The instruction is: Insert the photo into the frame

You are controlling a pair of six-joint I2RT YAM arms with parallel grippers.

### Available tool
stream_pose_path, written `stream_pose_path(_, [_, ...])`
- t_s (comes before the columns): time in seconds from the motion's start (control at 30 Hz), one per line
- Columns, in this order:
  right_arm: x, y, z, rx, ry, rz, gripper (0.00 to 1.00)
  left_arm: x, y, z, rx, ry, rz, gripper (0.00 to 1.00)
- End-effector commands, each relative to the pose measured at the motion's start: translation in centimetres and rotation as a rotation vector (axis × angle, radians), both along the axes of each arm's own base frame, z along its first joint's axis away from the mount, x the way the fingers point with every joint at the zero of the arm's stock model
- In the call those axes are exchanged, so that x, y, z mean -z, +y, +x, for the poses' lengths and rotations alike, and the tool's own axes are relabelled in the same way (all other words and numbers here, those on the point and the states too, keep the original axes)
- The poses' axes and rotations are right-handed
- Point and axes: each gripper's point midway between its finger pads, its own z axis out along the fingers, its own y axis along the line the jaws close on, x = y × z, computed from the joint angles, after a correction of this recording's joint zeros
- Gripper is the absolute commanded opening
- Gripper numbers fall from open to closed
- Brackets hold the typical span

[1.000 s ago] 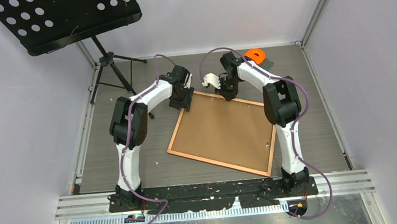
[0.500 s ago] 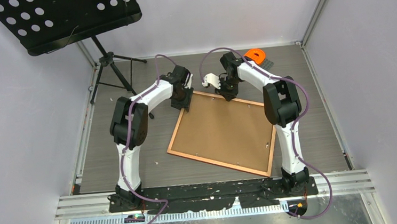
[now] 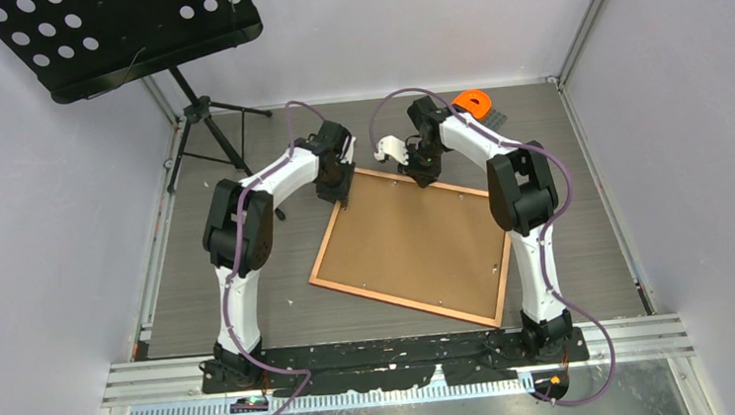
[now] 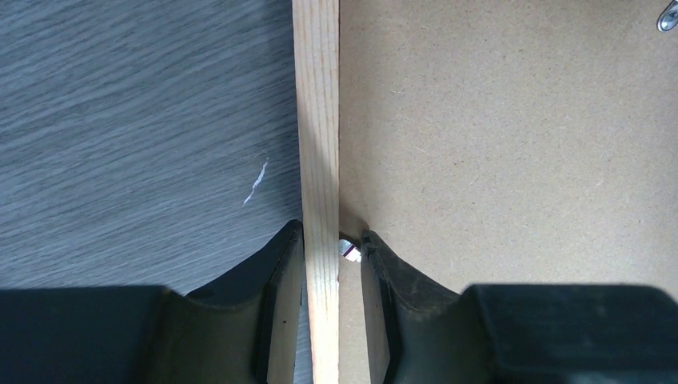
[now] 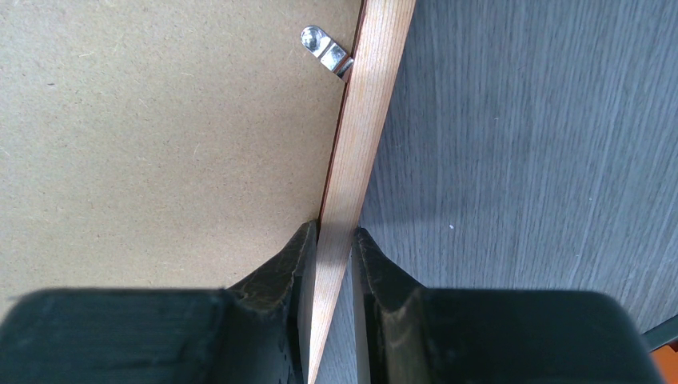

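The frame (image 3: 406, 305), its brown backing board (image 3: 411, 244) uppermost, lies mid-tabletop (image 3: 250, 276), nearer the near edge. The right pincer (image 5: 334, 232) clamps its far border. The left pincer (image 4: 328, 240) straddles the border by the far-left corner, slightly agape.

Orange-brown wood-grain frame (image 4: 317, 120), plain tan backing board (image 3: 411, 244), grey streaked table (image 3: 583, 230), black hole-dotted music stand (image 3: 117, 34) upper left, bright orange object (image 3: 474, 101) upper right

We read no text, label, brand, number or sign in any view. Surfaces checked, all unmarked: thin orange-brown wooden picture frame (image 4: 317, 120), plain brown fibreboard back (image 4: 512, 144), grey wood-grain bench (image 4: 136, 120), black perforated music stand (image 3: 133, 49).
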Motion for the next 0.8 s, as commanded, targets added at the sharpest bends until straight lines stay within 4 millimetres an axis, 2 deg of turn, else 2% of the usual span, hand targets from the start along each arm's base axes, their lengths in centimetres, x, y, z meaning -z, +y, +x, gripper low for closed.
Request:
stream_pose_path(0.0, [1.4,0.0,-1.7,-0.025,0.056,-0.019,0.06,-2.1,0.3,0.7,-0.018,-0.045,-0.021,0.31])
stream_pose_path(0.43, [1.4,0.0,-1.6,-0.019,0.053,-0.019,0.06,-2.5,0.3,0.1,-0.015,-0.047,-0.035,0.23])
stream_pose_path(0.77, [1.4,0.1,-1.4,-0.012,0.049,-0.019,0.06,-2.4,0.4,-0.4,-0.015,-0.038,-0.041,0.24])
